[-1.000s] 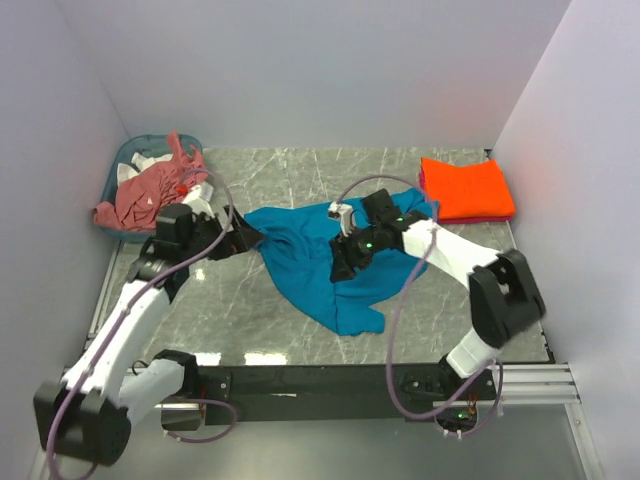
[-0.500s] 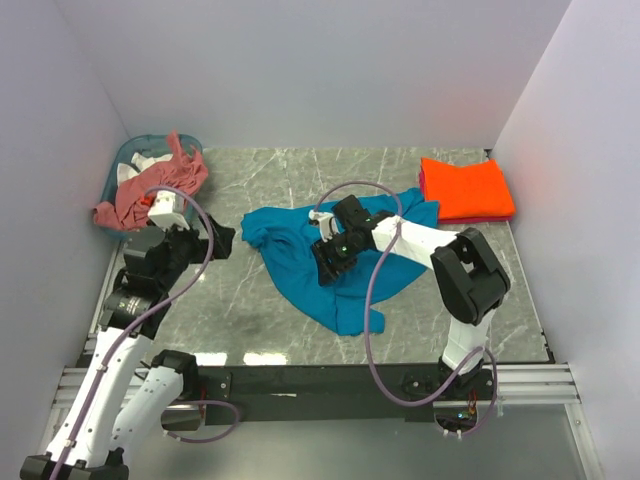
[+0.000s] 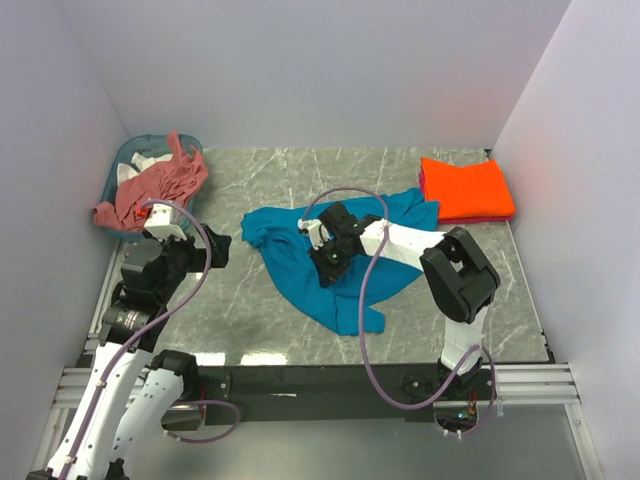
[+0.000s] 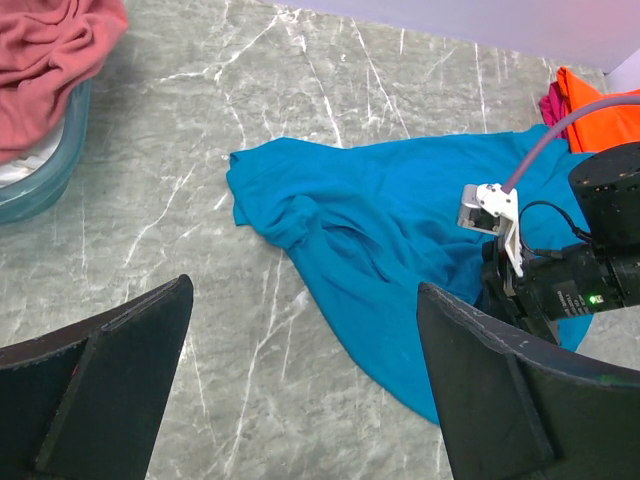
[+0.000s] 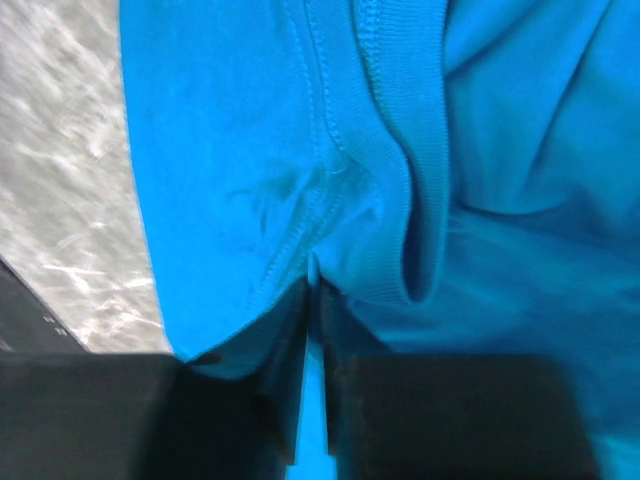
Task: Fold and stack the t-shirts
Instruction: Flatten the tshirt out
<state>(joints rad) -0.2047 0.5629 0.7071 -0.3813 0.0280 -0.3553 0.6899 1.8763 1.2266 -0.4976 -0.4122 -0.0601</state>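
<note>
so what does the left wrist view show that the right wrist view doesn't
Only the left wrist view: most of the teal t-shirt lying crumpled, the pink t-shirt in the basket, an edge of the orange t-shirt, and the open left gripper. Only the right wrist view: the right gripper pinching a fold beside the ribbed collar. Both: the teal t-shirt on the marble table.
</note>
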